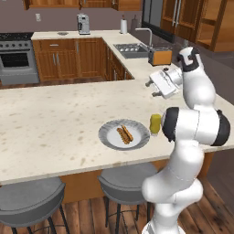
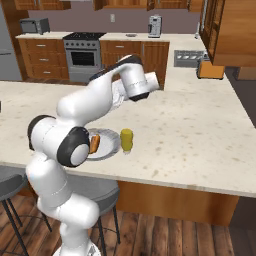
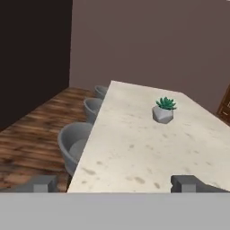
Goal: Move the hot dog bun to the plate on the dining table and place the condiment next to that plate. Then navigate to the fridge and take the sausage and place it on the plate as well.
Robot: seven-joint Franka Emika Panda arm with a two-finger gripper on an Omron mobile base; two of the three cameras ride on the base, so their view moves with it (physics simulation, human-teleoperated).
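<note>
The hot dog bun (image 1: 124, 134) lies on the grey plate (image 1: 107, 137) near the front edge of the dining counter. The yellow condiment bottle (image 1: 156, 123) stands upright just right of the plate, close to its rim. From the right base view the bun (image 2: 94, 143), plate (image 2: 112, 145) and condiment (image 2: 126, 140) sit beside my lower arm. My gripper (image 1: 152, 89) hangs raised above the counter behind the bottle, open and empty. In the hand view the gripper (image 3: 114, 184) looks along the counter with its fingertips (image 3: 45, 184) wide apart. The sausage is out of view.
A small potted succulent (image 3: 164, 109) stands further along the counter. Grey stools (image 1: 29, 201) line the front edge. A toaster (image 1: 160, 55) and sink (image 1: 130, 48) are on the back counter, and a stove (image 2: 84, 55) stands against the far wall.
</note>
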